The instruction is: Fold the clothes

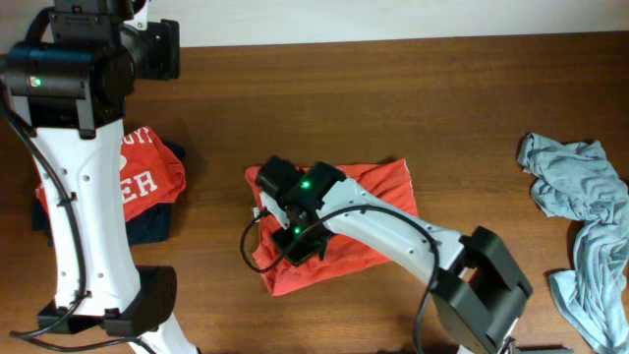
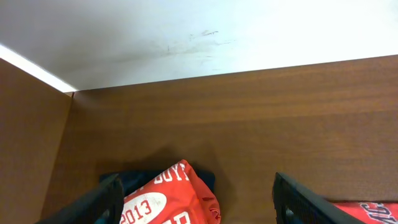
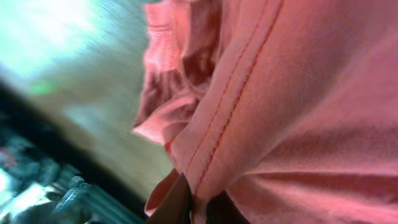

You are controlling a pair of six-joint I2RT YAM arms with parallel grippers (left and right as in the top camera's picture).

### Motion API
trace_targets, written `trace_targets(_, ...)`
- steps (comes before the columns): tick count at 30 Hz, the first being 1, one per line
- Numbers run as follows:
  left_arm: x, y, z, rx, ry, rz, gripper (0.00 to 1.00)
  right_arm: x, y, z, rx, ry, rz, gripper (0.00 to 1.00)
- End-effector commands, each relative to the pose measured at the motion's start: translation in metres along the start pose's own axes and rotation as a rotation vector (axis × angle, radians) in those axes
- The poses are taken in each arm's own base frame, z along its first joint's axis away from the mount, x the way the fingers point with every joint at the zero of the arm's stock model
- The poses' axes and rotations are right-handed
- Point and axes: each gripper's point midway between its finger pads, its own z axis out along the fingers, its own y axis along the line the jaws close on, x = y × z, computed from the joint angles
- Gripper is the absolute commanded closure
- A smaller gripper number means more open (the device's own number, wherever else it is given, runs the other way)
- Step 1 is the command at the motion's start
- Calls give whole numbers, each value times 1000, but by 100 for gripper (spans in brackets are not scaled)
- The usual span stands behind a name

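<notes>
We are seeing the worktop [image 1: 413, 98] evenly lit overhead; the right wrist's close orange-red T-shirt [image 3: 292, 93] is blurring, glare washing the upper-left.

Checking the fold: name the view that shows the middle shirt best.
Overhead: the middle shirt lies nearly whole, partly under the right arm. Right wrist shows only a blurred close-up of its hem; left wrist only a red sliver.

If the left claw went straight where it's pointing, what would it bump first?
The left claw would probably meet bare table just past the folded orange-red shirt, though depth is unclear.
</notes>
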Motion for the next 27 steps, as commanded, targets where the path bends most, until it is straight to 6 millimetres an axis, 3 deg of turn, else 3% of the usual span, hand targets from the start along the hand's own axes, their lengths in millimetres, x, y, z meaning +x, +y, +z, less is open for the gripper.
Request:
trace_targets(1, -6, 8, -17, -14, -44, -1, 24, -3, 17, -14, -81, -28, -28, 84)
trace_targets(4, -6, 8, -17, -14, -44, -1, 24, -1, 25, -14, -126, -23, -95, 76)
trace_targets(6, -6, 8, -17, -14, -44, -1, 24, 0, 29, -15, -148, -20, -141, 63)
trace_targets(10, -6, 8, -17, -14, -44, -1, 24, 4, 28, -15, -151, -10, -226, 58)
trace_targets(12, -6, 8, -17, -14, -44, -1, 24, -1, 16, -16, -107, -26, -208, 54)
trace_targets(17, -6, 8, -17, -14, -44, -1, 24, -40, -23, -23, 26, -173, -53, 38)
trace_targets(20, -6, 8, -17, -14, -44, -1, 24, -58, -38, -19, 83, -227, -7, 38)
trace_targets(27, -6, 7, -17, -13, -44, -1, 24, -76, -54, 24, 107, -210, 42, 39)
